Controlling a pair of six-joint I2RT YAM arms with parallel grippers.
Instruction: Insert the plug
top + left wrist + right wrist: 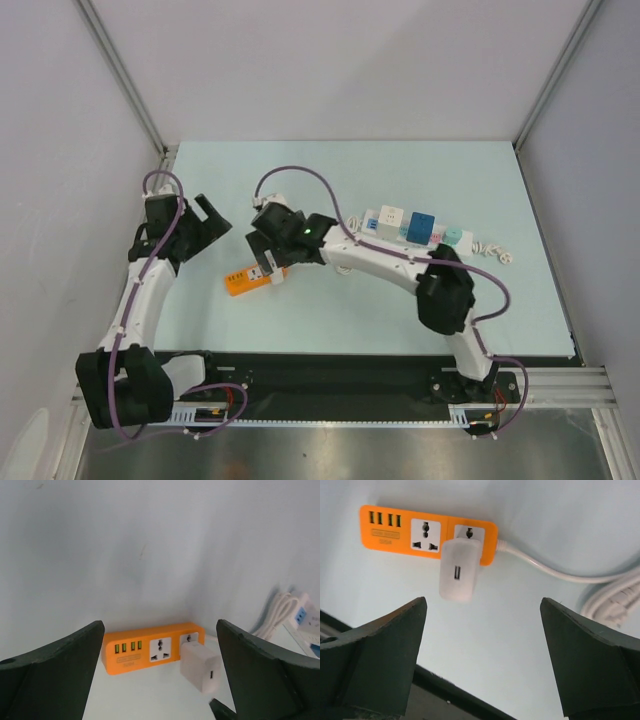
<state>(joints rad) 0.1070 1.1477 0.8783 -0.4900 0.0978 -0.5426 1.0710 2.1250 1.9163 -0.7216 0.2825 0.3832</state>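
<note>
The plug (421,225), a small blue cube, stands on the white power strip (386,219) at the back right of the table, far from both grippers. My right gripper (482,602) is open with nothing between its fingers. It hovers above an orange power strip (395,527), which has a small white square block (457,572) stuck in its right-hand socket. My left gripper (160,625) is open too and empty, and looks at the same orange power strip (150,652) and white block (200,672) from the left.
A white cable (555,572) runs from the orange strip to a coiled bundle (615,600). A white wall plug (500,252) lies right of the white strip. The table's black front rail (330,370) is nearer the front than the right gripper. Enclosure walls stand to the left, right and back.
</note>
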